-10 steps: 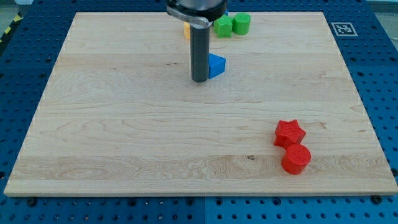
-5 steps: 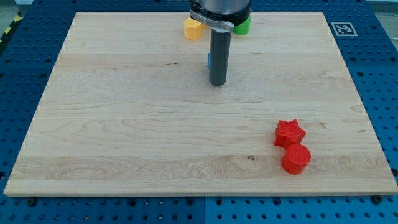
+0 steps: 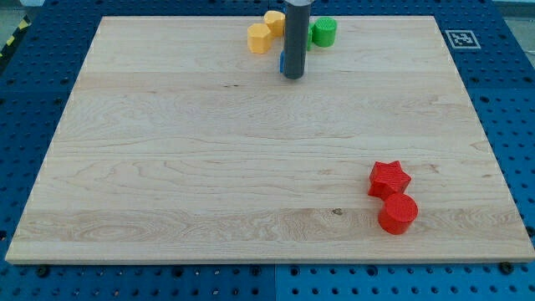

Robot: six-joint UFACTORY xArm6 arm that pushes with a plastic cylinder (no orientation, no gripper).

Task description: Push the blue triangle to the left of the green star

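All I can see of my arm is the rod — a straight, smooth cylinder in dark grey, close to black, with a faint lighter sheen running down its length. It keeps one width from where the view's top cuts it off down to my tip (image 3: pixel 292 77), which ends flat and blunt. No cables, screws or markings show on it — just plain dark metal.
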